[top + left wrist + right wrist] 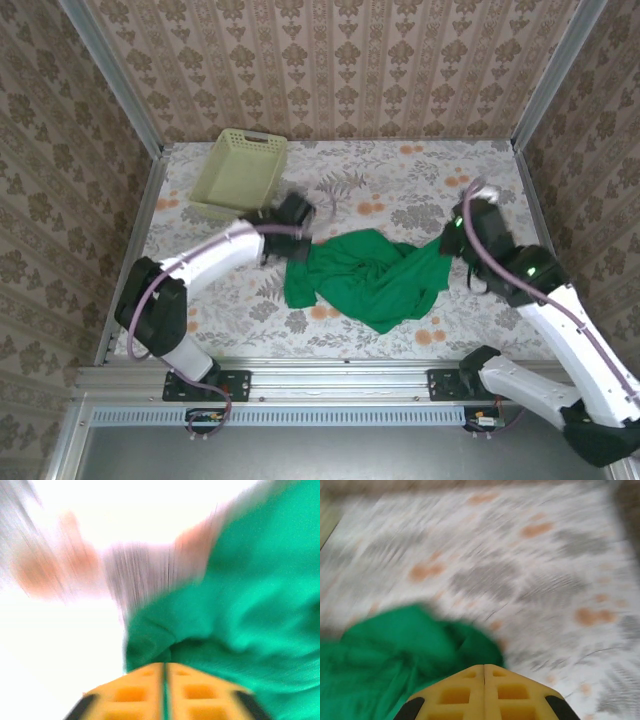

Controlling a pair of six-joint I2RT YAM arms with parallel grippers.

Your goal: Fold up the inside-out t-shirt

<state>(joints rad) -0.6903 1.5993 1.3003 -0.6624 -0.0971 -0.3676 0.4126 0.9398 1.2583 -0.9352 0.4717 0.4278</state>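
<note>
Cloth of the inside-out t-shirt (370,275) is lying limp; left hand (164,666) and right hand (484,667) are moving near its graspable edges.

Motion blur smears the t-shirt (250,605) and floral tablecloth (530,575) in both wrist views.

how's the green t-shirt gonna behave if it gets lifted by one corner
Likely floppy: the t-shirt lies crumpled in soft folds, so it would probably sag and hang rather than hold shape. Probably light, being thin cloth bunched loosely. Pushed, it would likely wrinkle and drag across the patterned table, not slide as one piece.
</note>
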